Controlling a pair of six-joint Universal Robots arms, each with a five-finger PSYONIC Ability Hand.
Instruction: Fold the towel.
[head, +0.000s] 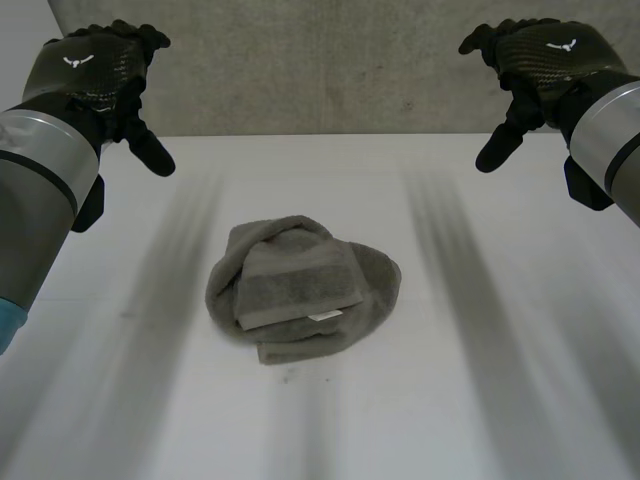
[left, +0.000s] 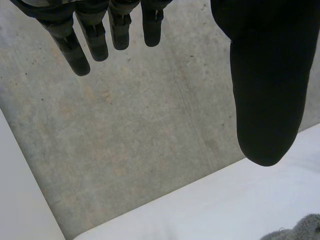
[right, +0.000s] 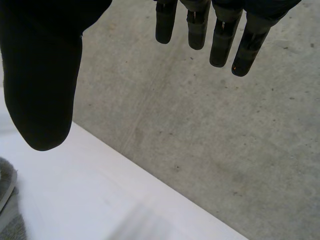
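Rumpled grey terry towel folded on the white desk.
Left hand and right hand hover apart above it, fingers straight, empty.

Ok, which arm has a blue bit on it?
The left arm: a light-blue cap sits at its end nearest the camera. The right arm is grey and black, with no blue.
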